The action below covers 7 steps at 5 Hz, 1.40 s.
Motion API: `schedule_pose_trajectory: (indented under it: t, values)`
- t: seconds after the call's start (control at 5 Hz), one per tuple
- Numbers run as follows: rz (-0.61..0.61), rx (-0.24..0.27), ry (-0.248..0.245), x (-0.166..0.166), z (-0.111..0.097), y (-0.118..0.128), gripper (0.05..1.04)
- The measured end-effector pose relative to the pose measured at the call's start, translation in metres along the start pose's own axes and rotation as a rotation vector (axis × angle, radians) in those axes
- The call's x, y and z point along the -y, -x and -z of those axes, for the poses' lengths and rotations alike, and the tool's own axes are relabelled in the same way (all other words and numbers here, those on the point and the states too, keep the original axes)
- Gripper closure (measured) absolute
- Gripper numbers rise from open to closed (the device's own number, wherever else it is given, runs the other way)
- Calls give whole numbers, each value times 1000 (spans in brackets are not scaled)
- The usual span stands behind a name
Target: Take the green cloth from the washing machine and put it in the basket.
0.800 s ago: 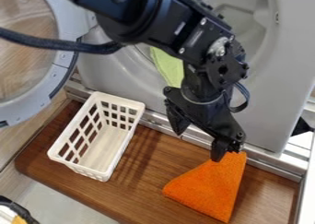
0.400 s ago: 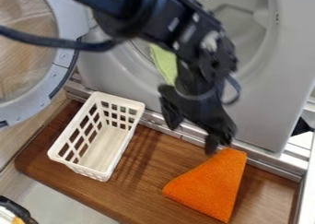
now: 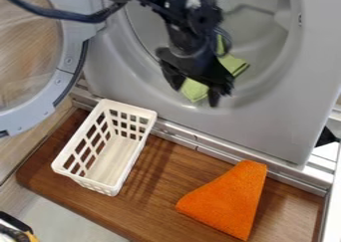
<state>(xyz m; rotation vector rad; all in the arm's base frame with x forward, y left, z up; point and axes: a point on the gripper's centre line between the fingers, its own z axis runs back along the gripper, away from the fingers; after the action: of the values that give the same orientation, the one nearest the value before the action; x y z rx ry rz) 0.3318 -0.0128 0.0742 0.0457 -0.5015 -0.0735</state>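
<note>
1 black gripper (image 3: pixel 195 95), open, its 2 fingers spread apart and pointing down, in front of the machine's opening. 1 green cloth (image 3: pixel 194 90), seen btwn and behind the fingers; whether they touch it, can't tell. Cloth's still-visible parts: 1 lower piece at the opening's bottom lip, 1 folded piece up and to the R of the gripper, plus a thin strip above that, partly hidden by the arm (image 3: pixel 202 17). So the cloth is at the washing machine (image 3: pixel 279 116), not in the basket.

Round the gripper: 1 grey machine, 1 round door (image 3: pixel 67 61) swung open at view's L, w/ 1 dark cable (image 3: pixel 57 13) crossing its top. Below, 1 brown wooden surface (image 3: pixel 160 206) w/ 2 items on it: 1 white plastic basket (image 3: pixel 63 159), upright, slatted sides, on the L; 1 orange cloth (image 3: pixel 226 198), flat, roughly triangular, on the R, well apart from the basket, its top corner near the metal rail (image 3: pixel 216 151). Bottom L corner: 1 black-and-yellow object (image 3: pixel 17 231), cut off by the edge, ID unclear.
</note>
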Motion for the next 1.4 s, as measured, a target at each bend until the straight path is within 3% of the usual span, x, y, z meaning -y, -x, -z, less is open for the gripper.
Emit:
schedule_pose_trajectory:
  t: [0.4,0.6,0.8,1.2,1.4]
  values:
    - [-130,140,-38,-32,41,-49,83]
    - [-152,158,-24,-33,46,-58,83]
    - [-148,117,-18,-32,63,-53,83]
    - [-152,68,-49,-18,69,-41,133]
    - [-130,63,-51,-12,66,-34,410]
